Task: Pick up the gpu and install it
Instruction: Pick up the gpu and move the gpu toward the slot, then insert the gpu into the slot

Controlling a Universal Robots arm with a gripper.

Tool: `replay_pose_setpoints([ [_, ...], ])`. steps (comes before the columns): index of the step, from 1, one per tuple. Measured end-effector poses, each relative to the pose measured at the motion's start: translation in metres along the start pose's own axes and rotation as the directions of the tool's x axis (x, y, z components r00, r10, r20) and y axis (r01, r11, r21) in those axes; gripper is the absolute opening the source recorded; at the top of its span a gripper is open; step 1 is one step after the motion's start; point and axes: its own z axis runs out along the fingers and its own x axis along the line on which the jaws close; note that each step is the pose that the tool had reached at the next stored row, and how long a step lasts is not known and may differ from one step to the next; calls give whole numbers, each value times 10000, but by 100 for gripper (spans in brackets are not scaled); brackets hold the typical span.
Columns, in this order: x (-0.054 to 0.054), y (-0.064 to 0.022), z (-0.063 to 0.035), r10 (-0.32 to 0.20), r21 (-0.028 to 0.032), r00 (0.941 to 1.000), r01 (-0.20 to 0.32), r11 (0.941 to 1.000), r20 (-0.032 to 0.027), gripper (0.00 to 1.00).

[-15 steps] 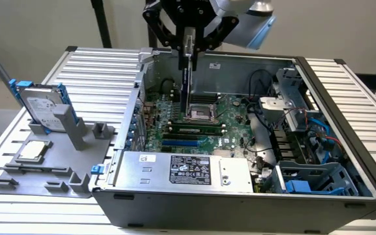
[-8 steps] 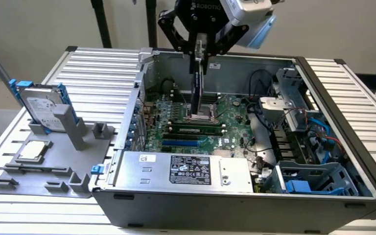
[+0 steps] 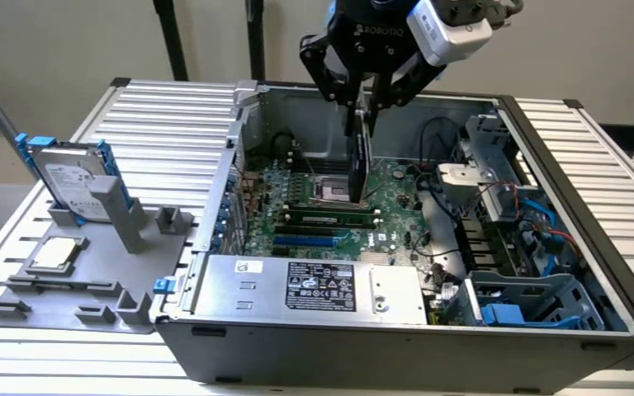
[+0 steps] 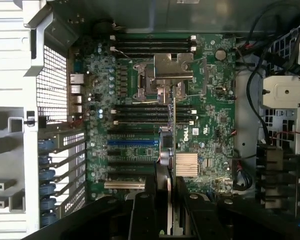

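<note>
Exterior view's left: hard drive (image 3: 75, 181) and CPU chip (image 3: 55, 254) seen parked on grey fixture (image 3: 86, 307). Centre: open case (image 3: 405, 346), motherboard (image 3: 317, 206) exposed, blue slot (image 4: 132, 142) seen vacant. gpu (image 3: 358, 161) held upright and edge-on, clamped between fingers of gripper (image 3: 363, 91), hung over motherboard near CPU socket (image 4: 172, 75). Contact with board cannot be told. Pick-up judged done. Card not yet seated in any slot; installation judged outstanding.
</note>
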Motion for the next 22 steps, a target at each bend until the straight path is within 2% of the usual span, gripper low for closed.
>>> replay_pose_setpoints([
  [3, -11, 0, 13, 0, 28, 10000, 0, 10000, -31, 27],
  [17, -11, 0, 14, -4, 29, 10000, 4, 10000, -32, 27],
  [22, -11, 0, 25, -804, 31, 9967, 804, 9968, -53, 27],
])
